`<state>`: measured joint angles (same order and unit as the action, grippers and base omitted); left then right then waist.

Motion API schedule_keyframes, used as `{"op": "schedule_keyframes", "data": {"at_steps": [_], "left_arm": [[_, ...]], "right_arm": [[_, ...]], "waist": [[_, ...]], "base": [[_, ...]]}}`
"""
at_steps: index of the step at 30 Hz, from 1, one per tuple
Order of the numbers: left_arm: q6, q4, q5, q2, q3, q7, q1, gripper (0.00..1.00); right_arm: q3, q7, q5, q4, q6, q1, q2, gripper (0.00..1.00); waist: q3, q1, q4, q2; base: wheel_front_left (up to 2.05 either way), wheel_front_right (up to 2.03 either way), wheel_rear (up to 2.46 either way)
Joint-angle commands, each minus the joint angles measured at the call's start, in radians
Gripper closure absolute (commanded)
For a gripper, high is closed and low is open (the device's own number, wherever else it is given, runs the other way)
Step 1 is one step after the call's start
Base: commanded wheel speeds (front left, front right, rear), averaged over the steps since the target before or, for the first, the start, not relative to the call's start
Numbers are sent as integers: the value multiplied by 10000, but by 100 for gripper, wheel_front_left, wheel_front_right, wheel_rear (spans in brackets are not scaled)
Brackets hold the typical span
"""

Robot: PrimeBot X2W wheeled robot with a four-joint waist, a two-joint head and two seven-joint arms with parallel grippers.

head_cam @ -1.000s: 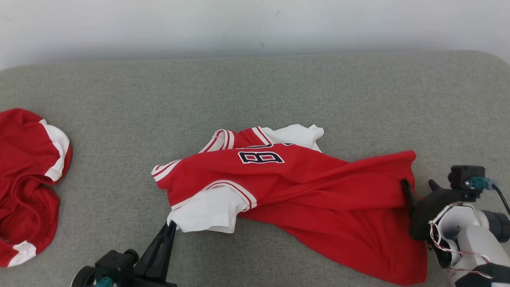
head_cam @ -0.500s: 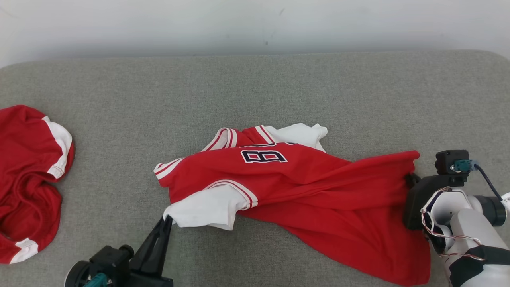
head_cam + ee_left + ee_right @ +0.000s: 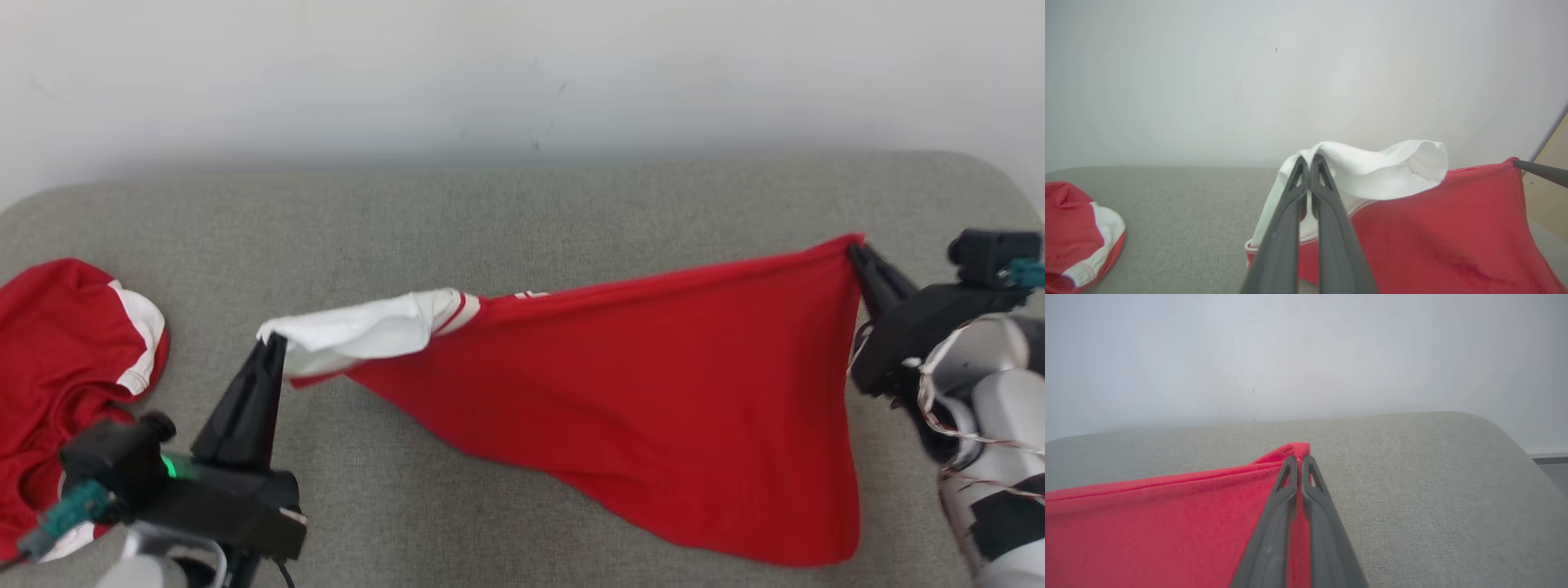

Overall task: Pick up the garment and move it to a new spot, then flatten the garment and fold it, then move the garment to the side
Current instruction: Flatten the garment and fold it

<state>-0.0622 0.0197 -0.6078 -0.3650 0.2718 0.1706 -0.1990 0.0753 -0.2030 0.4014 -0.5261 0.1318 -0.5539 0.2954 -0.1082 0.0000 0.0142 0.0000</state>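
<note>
While we are holding the garment (image 3: 637, 392) aloft, left gripper (image 3: 273, 345) and right gripper (image 3: 854, 248) both pinching it, flattening and folding are still waiting.

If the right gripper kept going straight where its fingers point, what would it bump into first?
Past the red garment corner it pinches, the right gripper would probably meet the grey cushion near its far edge, else the white wall; depth unclear.

No text, number, brand or label can be read on the garment (image 3: 637, 392).
</note>
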Motion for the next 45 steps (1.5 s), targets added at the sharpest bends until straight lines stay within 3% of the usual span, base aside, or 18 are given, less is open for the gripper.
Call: {"op": "schedule_keyframes", "data": {"at_steps": [1, 10, 20, 31, 37, 45], "left_arm": [[-96, -193, -140, -241, -60, -313, -379, 100], [-413, -1220, -1457, -953, -598, -1961, -2671, 100], [-534, -1668, -1848, -1700, -645, -3425, -5746, 100], [-616, -492, -2256, -1891, -93, -4685, -7983, 100], [-676, 1079, -2343, -1593, 681, -5318, -9048, 100], [-682, 2879, -2100, -1352, 1831, -4584, -11151, 100]], "right_arm": [[47, -169, 379, 641, -23, 159, 385, 100], [-399, -923, 1751, 3781, -23, -322, 1592, 100], [-347, -1617, 2215, 4615, -23, -1827, 2280, 100], [266, -2319, 2576, 4046, -23, -2975, 2305, 100], [888, -2289, 2173, 2594, -23, -3982, 1570, 100], [1437, -901, 581, 42, -23, -6247, 528, 100]], "waist": [[526, 0, 69, 0], [1246, 0, 219, 0], [1496, 0, 258, 0], [1250, 0, 193, 0], [317, 0, 231, 0], [-1736, 0, 338, 0]], "base": [[0, 0, 0], [0, 0, 0], [0, 0, 0], [0, 0, 0], [0, 0, 0], [0, 0, 0]]}}
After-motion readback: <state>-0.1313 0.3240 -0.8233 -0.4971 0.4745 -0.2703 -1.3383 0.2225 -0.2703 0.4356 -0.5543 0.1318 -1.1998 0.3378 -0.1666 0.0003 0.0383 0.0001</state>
